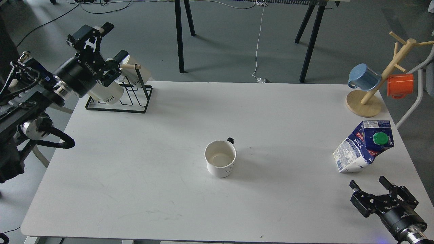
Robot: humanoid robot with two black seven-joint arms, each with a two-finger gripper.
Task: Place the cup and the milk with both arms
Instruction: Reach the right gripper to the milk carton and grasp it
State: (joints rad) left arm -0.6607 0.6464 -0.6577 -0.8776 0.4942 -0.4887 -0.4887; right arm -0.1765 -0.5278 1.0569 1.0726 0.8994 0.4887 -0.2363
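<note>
At ten o'clock of the table the left gripper hangs over the black rack with cream mugs, its fingers apart and holding nothing. The cup stands upright near the middle, a little toward six o'clock, handle to twelve. At three o'clock the milk stands near the right edge, seeming tilted in this view. The right gripper is moving at five o'clock, fingers apart, empty, near the milk but not touching it. I judge no grasp is begun yet. Next, each arm must reach its thing: left to the cup, right to the milk.
</note>
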